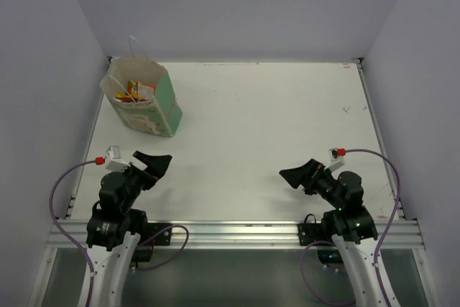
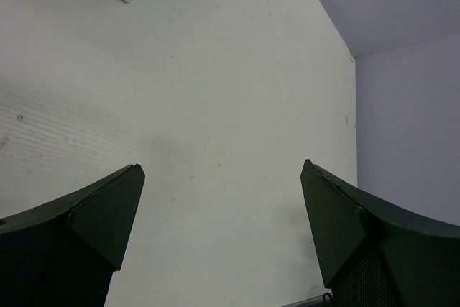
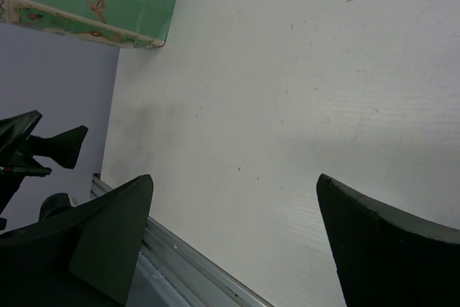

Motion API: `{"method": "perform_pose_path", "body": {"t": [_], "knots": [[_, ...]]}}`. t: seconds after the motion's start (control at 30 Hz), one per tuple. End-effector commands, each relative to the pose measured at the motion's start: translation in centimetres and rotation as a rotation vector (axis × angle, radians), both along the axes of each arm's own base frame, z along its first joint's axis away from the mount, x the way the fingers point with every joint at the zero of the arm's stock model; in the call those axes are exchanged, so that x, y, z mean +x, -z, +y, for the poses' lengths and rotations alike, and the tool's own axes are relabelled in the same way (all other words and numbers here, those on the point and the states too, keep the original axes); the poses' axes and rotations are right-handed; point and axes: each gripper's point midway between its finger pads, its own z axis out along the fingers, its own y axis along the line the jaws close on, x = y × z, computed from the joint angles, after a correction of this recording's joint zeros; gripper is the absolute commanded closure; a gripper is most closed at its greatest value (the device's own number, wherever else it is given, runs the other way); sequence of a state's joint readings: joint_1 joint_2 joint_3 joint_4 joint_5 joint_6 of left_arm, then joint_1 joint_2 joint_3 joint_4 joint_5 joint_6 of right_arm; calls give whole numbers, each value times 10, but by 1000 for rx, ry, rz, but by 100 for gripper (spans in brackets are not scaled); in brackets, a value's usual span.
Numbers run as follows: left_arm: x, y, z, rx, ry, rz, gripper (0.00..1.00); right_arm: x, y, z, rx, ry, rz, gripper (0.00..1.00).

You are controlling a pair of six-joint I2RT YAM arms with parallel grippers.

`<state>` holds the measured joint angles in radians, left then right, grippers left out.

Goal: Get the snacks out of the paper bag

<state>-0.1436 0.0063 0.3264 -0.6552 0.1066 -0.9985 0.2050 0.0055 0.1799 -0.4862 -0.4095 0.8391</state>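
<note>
Over at the far-left corner of the desk [image 1: 273,120], the paper bag [image 1: 147,109] stood upright with its mouth open and the snacks [image 1: 135,91] heaped inside, possibly orange and red. They looked like light, crinkly, slippery packets, best pinched by a top edge. The left end effector [image 1: 157,165] sat spread wide and empty. The right end effector [image 1: 296,174] was the same, well apart from the bag.

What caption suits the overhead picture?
Mint-green paper gift bag with colourful foil snack packets inside stands far left; black left hand and right hand wait open, both empty.
</note>
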Motion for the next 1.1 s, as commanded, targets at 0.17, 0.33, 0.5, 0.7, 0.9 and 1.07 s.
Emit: {"method": "perform_pose_path", "body": {"t": [0.17,0.33,0.5,0.7,0.9,1.07], "knots": [[-25,-100,14,46,-33,-329,2,-10,-65,2,24,-45,-297,1],[-21,-148,29,204,-66,-293,5,-9,-78,4,-12,-76,-302,1],[0,-205,61,331,-213,-195,5,-9,-106,-3,-50,-39,-376,1],[52,-289,57,313,-240,-202,5,-1,-124,-3,-78,-45,-347,1],[106,-277,51,319,-235,-68,8,5,-136,0,-145,-97,-293,3],[118,-273,65,388,-292,2,9,2,-137,-1,-158,-97,-314,2]]}}
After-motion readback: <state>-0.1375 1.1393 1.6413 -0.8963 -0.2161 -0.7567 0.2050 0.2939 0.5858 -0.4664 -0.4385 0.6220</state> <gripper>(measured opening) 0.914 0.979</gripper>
